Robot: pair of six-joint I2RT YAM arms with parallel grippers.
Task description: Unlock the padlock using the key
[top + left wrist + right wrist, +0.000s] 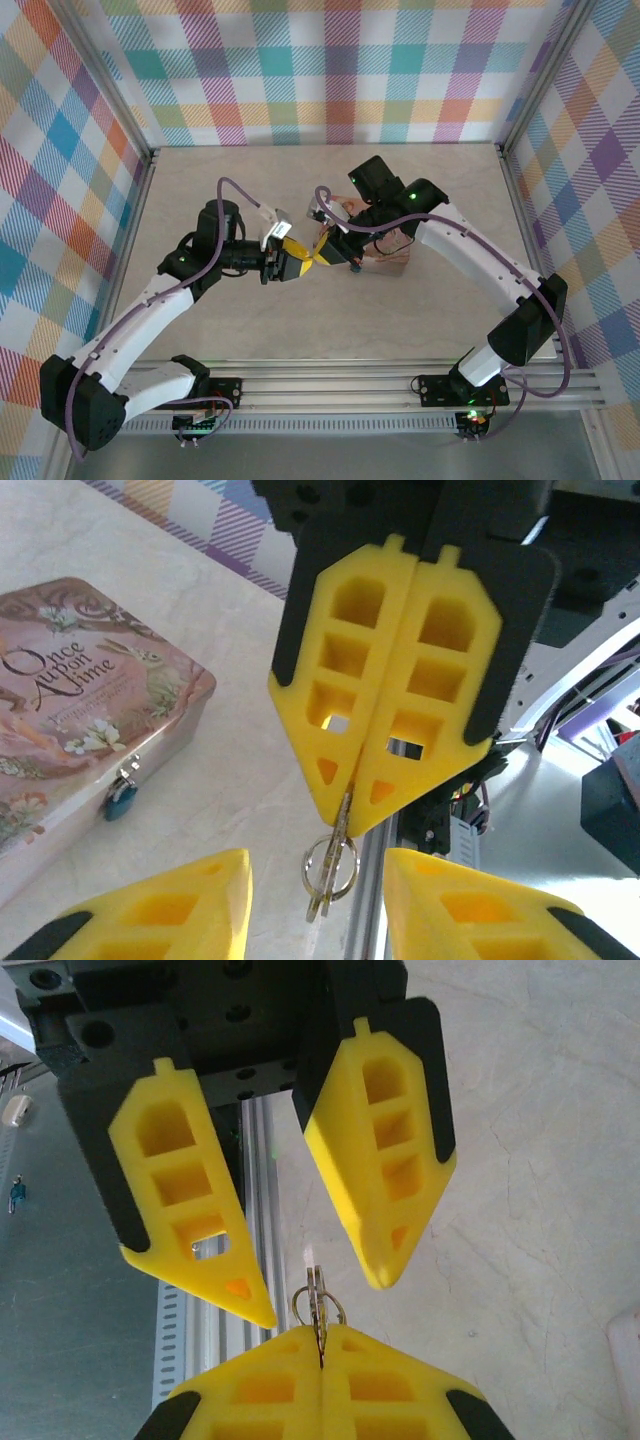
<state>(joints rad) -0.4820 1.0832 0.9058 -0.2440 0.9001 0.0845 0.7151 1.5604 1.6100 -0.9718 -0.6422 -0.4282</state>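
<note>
A small metal key on a ring (335,865) hangs between the two grippers, above the table. My right gripper (322,1332) is shut on the key (320,1300), its yellow fingers (400,680) pressed flat together. My left gripper (318,880) is open, one yellow finger on each side of the ring and apart from it. The tiny teal padlock (120,798) hangs on the front of the pink tin (90,700), left of the grippers in the left wrist view. From above, the left gripper (290,262) and right gripper (325,252) meet tip to tip beside the tin (398,260).
The right arm covers much of the tin in the top view. An aluminium rail (400,385) runs along the table's near edge, also below the grippers as the rail (225,1330). Checked walls (330,70) enclose the beige table (250,330).
</note>
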